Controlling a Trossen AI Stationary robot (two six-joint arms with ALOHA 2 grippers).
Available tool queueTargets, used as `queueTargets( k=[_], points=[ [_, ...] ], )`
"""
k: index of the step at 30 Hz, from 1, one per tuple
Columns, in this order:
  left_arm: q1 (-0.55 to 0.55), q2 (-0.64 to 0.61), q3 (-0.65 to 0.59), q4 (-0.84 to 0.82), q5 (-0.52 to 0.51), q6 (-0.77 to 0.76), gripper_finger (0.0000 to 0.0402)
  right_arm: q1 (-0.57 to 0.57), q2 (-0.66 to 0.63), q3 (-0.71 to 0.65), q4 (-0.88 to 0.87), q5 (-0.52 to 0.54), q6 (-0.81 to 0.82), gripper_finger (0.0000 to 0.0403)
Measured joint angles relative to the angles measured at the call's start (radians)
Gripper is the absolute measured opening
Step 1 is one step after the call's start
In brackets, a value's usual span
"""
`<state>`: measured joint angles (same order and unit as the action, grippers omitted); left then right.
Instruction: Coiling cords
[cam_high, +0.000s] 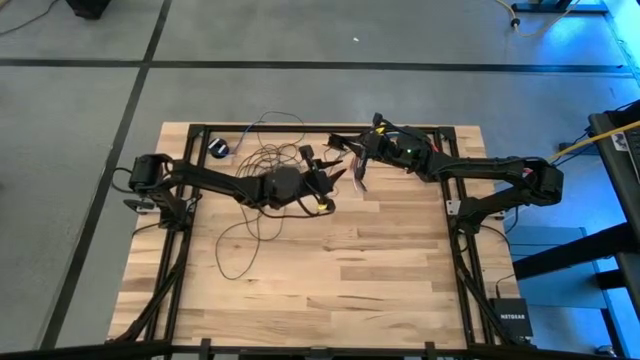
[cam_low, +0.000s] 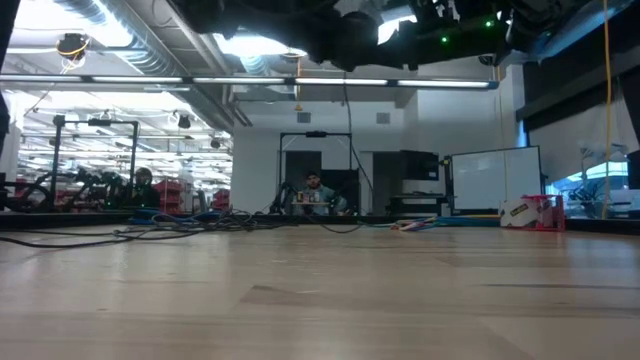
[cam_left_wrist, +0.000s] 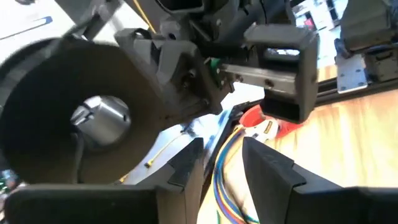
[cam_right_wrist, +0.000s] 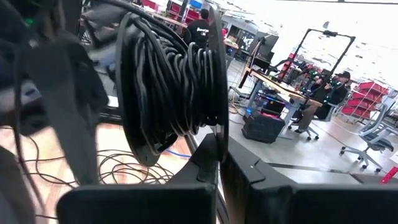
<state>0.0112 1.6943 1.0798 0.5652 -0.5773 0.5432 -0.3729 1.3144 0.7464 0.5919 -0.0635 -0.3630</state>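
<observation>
Near the table's far middle, the right gripper (cam_right_wrist: 221, 152), pressed shut, grips a spool (cam_right_wrist: 168, 81) wound with cord. The left gripper (cam_left_wrist: 222, 163) stands spread before it; it should likely feed the loose cords (cam_high: 262, 165) under steady tension, loop by loop.

A large open robotics lab or workshop. A wooden-topped table (cam_high: 330, 270) stands on a grey concrete floor (cam_high: 80, 150) marked with dark lines. Beyond it are exposed ceiling ducts (cam_low: 120, 30), strip lights, metal-framed test rigs (cam_right_wrist: 323, 56), a whiteboard (cam_low: 495, 180), red storage bins (cam_right_wrist: 367, 93), office chairs, and seated people at benches.
</observation>
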Motion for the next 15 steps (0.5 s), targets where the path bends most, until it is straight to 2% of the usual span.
queueTargets(
  k=[8, 15],
  points=[
    [-0.015, -0.029, 0.0, -0.058, -0.015, -0.047, 0.0112, 0.0, 0.0, 0.0, -0.002, 0.0, 0.0, 0.001],
    [0.004, -0.029, 0.0, -0.063, -0.013, -0.05, 0.0078, 0.0, 0.0, 0.0, -0.005, 0.0, -0.001, 0.001]
  ],
)
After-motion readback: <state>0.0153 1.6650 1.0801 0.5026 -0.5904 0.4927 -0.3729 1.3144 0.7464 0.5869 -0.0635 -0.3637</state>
